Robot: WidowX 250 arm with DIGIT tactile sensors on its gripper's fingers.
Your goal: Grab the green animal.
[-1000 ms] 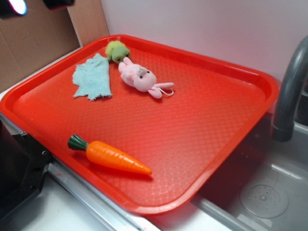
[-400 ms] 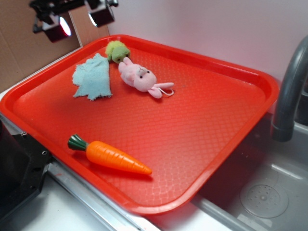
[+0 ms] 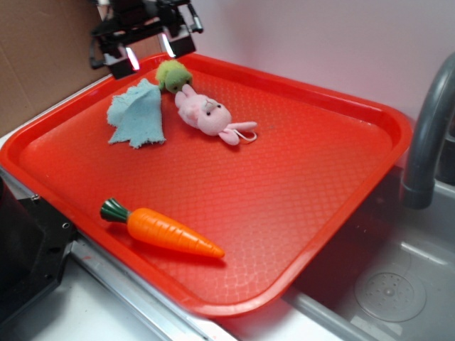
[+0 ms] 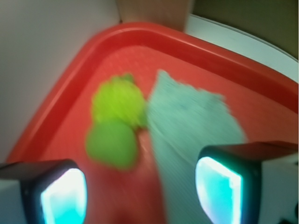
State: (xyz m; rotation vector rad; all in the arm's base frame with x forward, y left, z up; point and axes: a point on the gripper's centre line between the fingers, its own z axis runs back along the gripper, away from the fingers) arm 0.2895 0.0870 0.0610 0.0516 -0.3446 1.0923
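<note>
Above tray's far corner | my gripper (image 3: 146,53) spread wide | green animal (image 4: 114,128) at 11 o'clock, long axis 12–6.

Gripper (image 3: 147,55): shifted rightward and lower from the upper left corner of the exterior frame; now positioned above the tray's far corner, just left of the green animal (image 3: 173,74). Jaws held apart. All other items unmoved.

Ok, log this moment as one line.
phase: approach | pincer: open, above tray corner | green animal: untouched, beside teal cloth
</note>
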